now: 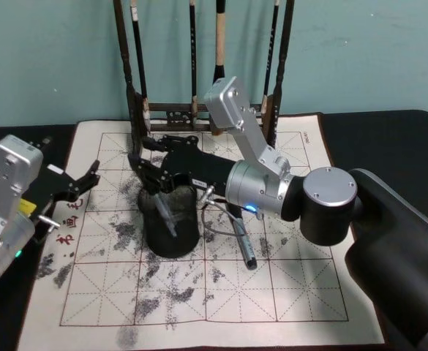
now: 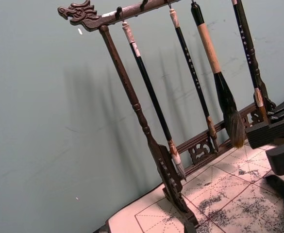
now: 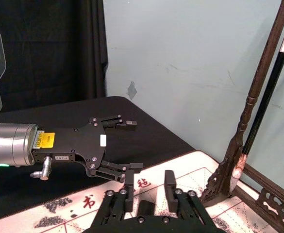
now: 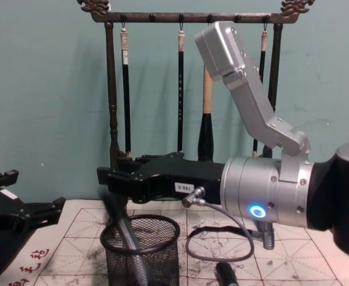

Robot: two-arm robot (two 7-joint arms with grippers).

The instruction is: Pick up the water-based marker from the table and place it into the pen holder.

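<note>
Water-based marker (image 1: 164, 213) leaned inside pen holder (image 1: 177, 235), which sat mid-bench on the gridded mat (image 1: 221, 292), in front of the brush rack (image 4: 110, 89). Right gripper (image 3: 148, 187) hovered above the holder rim, jaws open, empty. Left gripper (image 1: 91, 180) was parked near the left edge, jaws open. Marker looked light, stiff and smooth-barrelled, likely slippery; best pinched mid-barrel.

The right arm (image 4: 269, 190) is silver drums with a blue ring light (image 4: 257, 211), a cable (image 4: 226, 214) and a white-labelled black gripper (image 3: 149, 187). The left arm (image 1: 5, 197) is silver; its black gripper (image 3: 133, 145) bears a yellow sticker (image 3: 46, 140).
</note>
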